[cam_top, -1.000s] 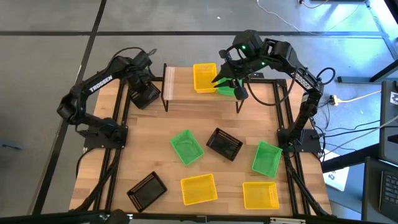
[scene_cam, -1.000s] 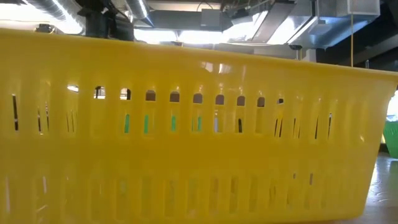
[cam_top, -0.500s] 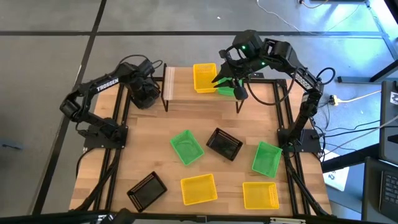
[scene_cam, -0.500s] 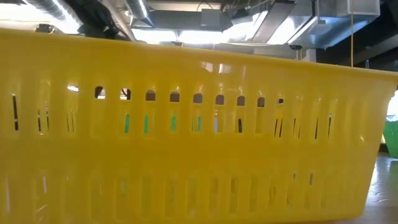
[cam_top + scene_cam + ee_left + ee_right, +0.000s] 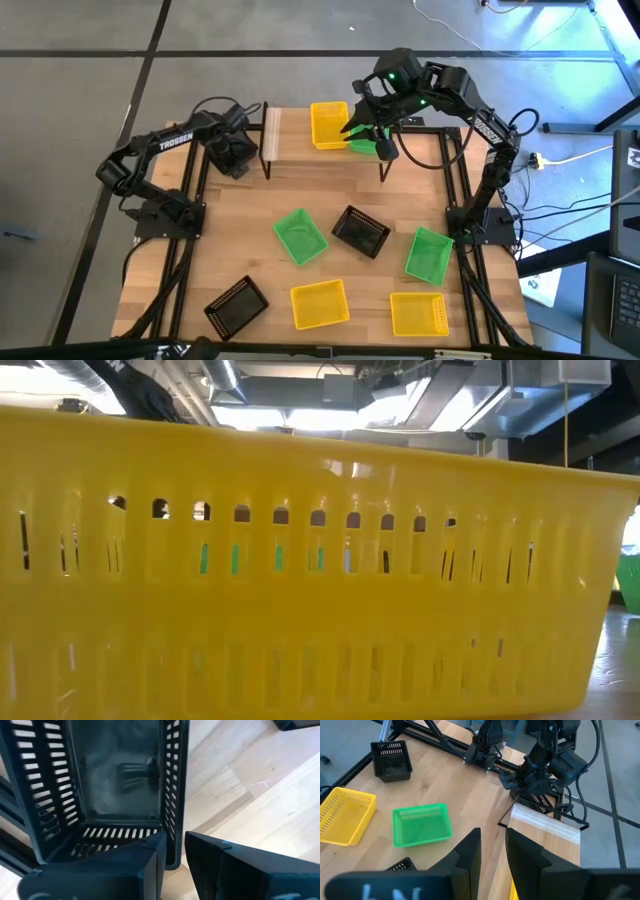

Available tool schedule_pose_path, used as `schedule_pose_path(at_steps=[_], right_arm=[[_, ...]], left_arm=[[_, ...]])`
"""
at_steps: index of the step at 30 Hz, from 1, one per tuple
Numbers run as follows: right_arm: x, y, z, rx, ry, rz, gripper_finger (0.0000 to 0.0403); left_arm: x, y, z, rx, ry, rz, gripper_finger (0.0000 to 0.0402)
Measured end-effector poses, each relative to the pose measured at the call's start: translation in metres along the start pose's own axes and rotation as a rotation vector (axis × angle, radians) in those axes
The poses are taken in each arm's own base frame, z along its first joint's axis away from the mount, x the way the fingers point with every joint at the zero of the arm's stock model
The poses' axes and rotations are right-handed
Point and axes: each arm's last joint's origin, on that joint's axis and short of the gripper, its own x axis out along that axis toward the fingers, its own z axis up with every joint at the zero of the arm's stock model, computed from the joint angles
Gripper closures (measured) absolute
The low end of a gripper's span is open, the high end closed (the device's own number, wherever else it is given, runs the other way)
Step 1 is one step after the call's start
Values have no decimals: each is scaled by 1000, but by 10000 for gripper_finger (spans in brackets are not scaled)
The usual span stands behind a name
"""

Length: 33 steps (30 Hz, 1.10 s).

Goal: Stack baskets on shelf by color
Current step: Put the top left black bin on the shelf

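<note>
My left gripper [image 5: 232, 150] points down beside the shelf's [image 5: 295, 140] left end, part open over a black basket [image 5: 115, 780]. On the shelf stand a yellow basket [image 5: 328, 125] and a green basket [image 5: 365, 146], the green one partly hidden under my right gripper [image 5: 352, 128]. That gripper hovers high above the shelf, its fingers a narrow gap apart [image 5: 493, 834] with nothing between them. The other baskets rest on the table on their bottoms: green [image 5: 300, 237] and black [image 5: 360, 232] in the middle, and green [image 5: 430, 255] at the right. My left gripper straddles one side wall of the black basket near a corner [image 5: 173, 827], one finger inside [image 5: 150, 862] and one outside [image 5: 210, 865]. The fingers come from above, pointing down. The basket is open side up; whether its bottom touches the table I cannot tell.
Along the near edge lie a black basket [image 5: 237, 305] and two yellow ones [image 5: 320, 303] [image 5: 420, 313]; one yellow basket [image 5: 320, 580] fills the low view. Black frame rails [image 5: 195, 190] run along the table's left and right sides. Bare wood lies in front of the shelf [image 5: 320, 190].
My left gripper has come down to the black basket beside the shelf's left end and has rolled a little about its own axis; the basket has stayed open side up.
</note>
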Motion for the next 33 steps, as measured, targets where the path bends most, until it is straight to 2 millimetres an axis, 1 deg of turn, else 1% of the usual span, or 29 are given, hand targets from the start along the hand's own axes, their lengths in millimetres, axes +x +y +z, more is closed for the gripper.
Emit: schedule_pose_path(at_steps=[18, 21, 25, 29, 31, 33], right_arm=[[0, -1, 2, -9, -16, -12, 313], [0, -1, 2, -9, -16, -12, 313], [0, -1, 2, -9, -15, -12, 313], [0, -1, 2, -9, -15, -12, 313], [0, -1, 2, -9, -15, -12, 313], [0, -1, 2, -9, -15, -12, 313]], left_arm=[[28, -2, -13, -4, -2, 7, 342], [30, -3, -14, -10, 2, 6, 352], [29, -3, -14, -33, 0, 11, 392], [22, -3, -16, -55, -26, 15, 399], [14, -3, -16, -72, -42, 11, 399], [1, -2, -16, -98, -73, 14, 400]])
